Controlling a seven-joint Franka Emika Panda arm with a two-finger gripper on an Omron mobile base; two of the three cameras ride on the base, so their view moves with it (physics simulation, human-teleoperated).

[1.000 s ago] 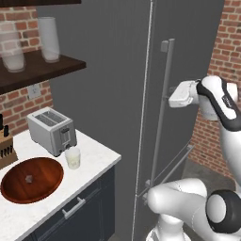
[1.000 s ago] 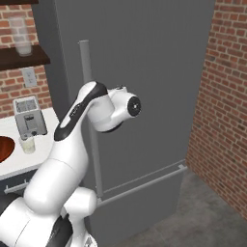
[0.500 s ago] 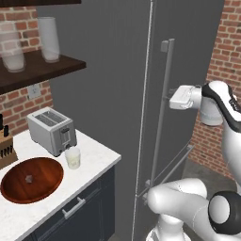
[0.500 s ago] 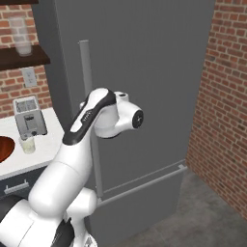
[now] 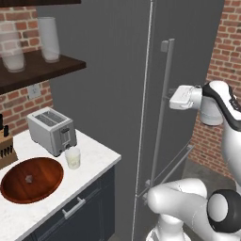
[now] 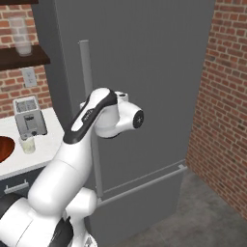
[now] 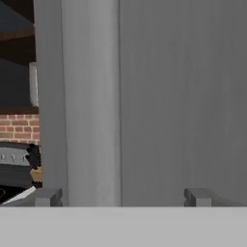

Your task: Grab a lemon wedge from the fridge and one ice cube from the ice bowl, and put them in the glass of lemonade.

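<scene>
The tall dark grey fridge (image 5: 117, 94) stands shut, its door face plain and unbroken, with a long vertical light-grey bar handle (image 5: 161, 113) running down the front. The white arm's claw (image 5: 175, 97) sits right at that handle, about level with its upper part; in the hand view the bar (image 7: 89, 101) rises just ahead, beside the left of the two small dark finger tips (image 7: 48, 197), and the tips stand wide apart with nothing between them (the bar is in line with the gap's left edge, not clamped). From the right base view the arm's elbow and wrist (image 6: 120, 116) cover the hand where it meets the handle (image 6: 87, 72).

To the left of the fridge a white marbled counter (image 5: 94, 160) carries the short clear tumbler of pale lemonade (image 5: 72, 157), upright, just in front of a silver two-slot toaster (image 5: 52, 130). Near the tumbler, further toward the front left, lies the wide shallow reddish-brown wooden bowl (image 5: 32, 179), with a small pale lump at its middle, too small to make out clearly. A wooden knife block (image 5: 5, 148) stands at the left edge. Above, a dark wooden shelf (image 5: 42, 70) holds two tall frosted glass jars (image 5: 48, 40) against the red brick wall (image 5: 19, 101).
</scene>
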